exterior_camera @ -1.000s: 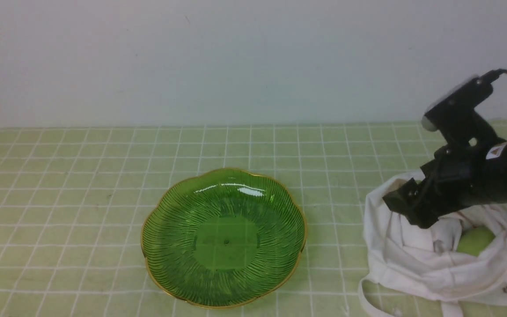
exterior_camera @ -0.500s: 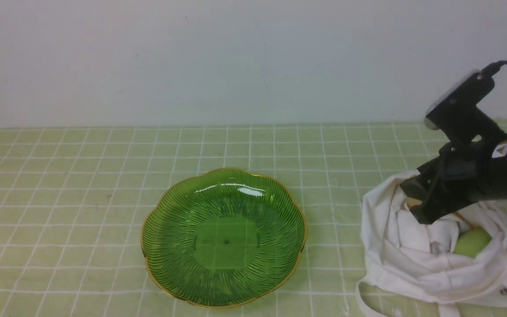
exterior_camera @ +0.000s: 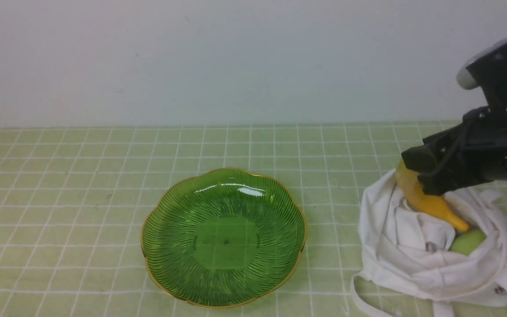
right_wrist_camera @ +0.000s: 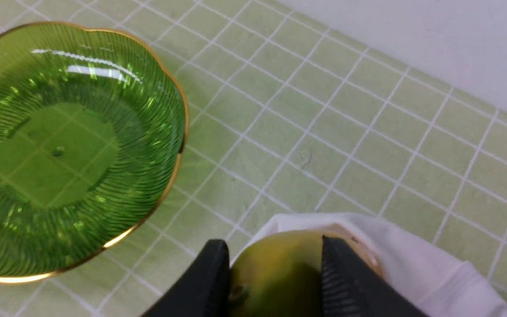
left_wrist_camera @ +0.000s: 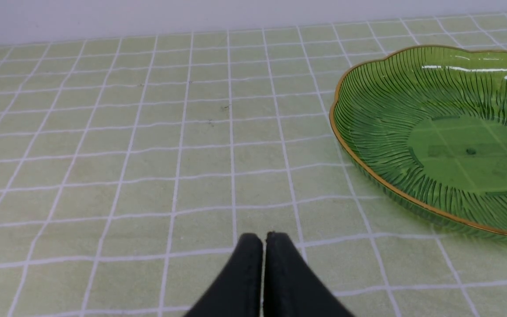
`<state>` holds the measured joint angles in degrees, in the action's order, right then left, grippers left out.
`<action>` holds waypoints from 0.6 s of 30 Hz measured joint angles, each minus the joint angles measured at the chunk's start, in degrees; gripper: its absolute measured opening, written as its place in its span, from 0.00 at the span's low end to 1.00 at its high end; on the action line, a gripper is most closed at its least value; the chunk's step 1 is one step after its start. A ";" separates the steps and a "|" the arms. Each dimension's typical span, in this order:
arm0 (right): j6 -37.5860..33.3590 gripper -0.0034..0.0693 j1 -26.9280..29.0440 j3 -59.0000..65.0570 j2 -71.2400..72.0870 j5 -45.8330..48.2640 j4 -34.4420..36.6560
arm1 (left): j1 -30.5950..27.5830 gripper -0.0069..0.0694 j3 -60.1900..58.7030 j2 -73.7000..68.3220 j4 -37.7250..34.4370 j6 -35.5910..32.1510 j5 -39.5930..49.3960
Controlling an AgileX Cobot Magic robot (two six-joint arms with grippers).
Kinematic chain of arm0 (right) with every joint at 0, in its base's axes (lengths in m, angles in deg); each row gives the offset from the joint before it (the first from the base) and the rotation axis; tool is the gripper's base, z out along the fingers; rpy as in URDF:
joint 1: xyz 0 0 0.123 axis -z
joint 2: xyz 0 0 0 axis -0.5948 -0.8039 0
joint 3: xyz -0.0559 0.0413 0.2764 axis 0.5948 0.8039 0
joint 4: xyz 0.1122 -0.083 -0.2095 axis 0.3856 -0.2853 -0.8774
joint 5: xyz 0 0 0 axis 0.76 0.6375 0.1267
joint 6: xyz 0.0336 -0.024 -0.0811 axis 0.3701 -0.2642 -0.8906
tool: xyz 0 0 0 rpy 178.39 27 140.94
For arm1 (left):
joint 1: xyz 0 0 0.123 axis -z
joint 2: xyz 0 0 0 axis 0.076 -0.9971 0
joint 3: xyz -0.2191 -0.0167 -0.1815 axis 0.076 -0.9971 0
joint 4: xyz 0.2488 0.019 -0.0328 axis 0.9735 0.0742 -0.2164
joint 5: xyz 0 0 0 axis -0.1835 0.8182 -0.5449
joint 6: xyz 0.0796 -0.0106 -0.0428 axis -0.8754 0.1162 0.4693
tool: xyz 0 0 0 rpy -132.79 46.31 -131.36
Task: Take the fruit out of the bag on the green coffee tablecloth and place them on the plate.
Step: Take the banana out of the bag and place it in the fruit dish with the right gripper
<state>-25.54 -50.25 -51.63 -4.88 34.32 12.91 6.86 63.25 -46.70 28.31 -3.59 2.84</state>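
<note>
Right end effector [exterior_camera: 418,174] is clamped on the banana [exterior_camera: 434,204], tip slanting down into the bag [exterior_camera: 403,246]; plate [exterior_camera: 165,207] sits well off to its left.

One plate [exterior_camera: 222,237], one bag [exterior_camera: 412,255], one banana [exterior_camera: 429,203], seemingly one green fruit [exterior_camera: 467,241].

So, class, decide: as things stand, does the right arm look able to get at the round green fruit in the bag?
Probably not yet: the right gripper is shut on the banana, whose tip hangs over the green fruit in the bag.
</note>
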 joint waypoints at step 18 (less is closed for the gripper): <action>-31.02 0.39 -8.66 -6.47 -5.39 6.91 46.97 | 0.00 0.08 0.00 0.00 0.00 0.00 0.00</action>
<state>-56.55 -58.92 -58.10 -10.27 41.24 59.88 6.86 63.25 -46.70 28.31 -3.59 2.84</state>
